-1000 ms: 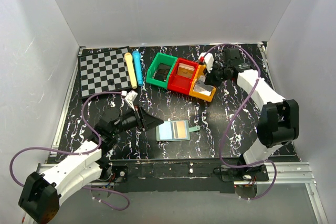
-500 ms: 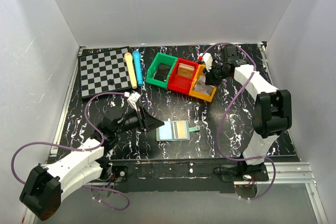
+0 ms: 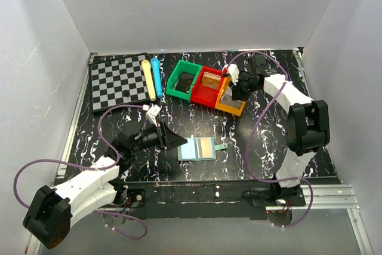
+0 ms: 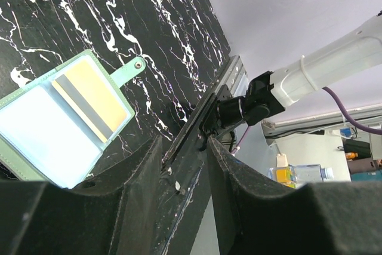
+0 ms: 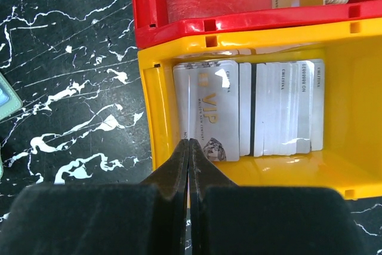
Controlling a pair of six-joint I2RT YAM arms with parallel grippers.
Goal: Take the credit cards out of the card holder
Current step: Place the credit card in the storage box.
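Observation:
The pale blue card holder (image 3: 198,148) lies open on the black table, its teal tab pointing right. A tan-orange credit card (image 3: 205,146) sits in its right panel; it also shows in the left wrist view (image 4: 98,95) with a grey stripe beside it. My left gripper (image 3: 173,140) is open and empty, its tips just left of the holder (image 4: 42,129). My right gripper (image 3: 236,90) hangs over the orange bin (image 3: 232,103), shut on a thin credit card seen edge-on (image 5: 188,106) between the fingertips (image 5: 179,153).
Green (image 3: 183,79) and red (image 3: 208,86) bins stand left of the orange bin (image 5: 156,106), which holds several white cards (image 5: 280,108). A checkerboard (image 3: 118,82), a yellow cylinder (image 3: 147,79) and a blue cylinder (image 3: 157,76) lie at the back left.
My right gripper has come down slightly over the orange bin. My left gripper has stayed near the holder's left edge.

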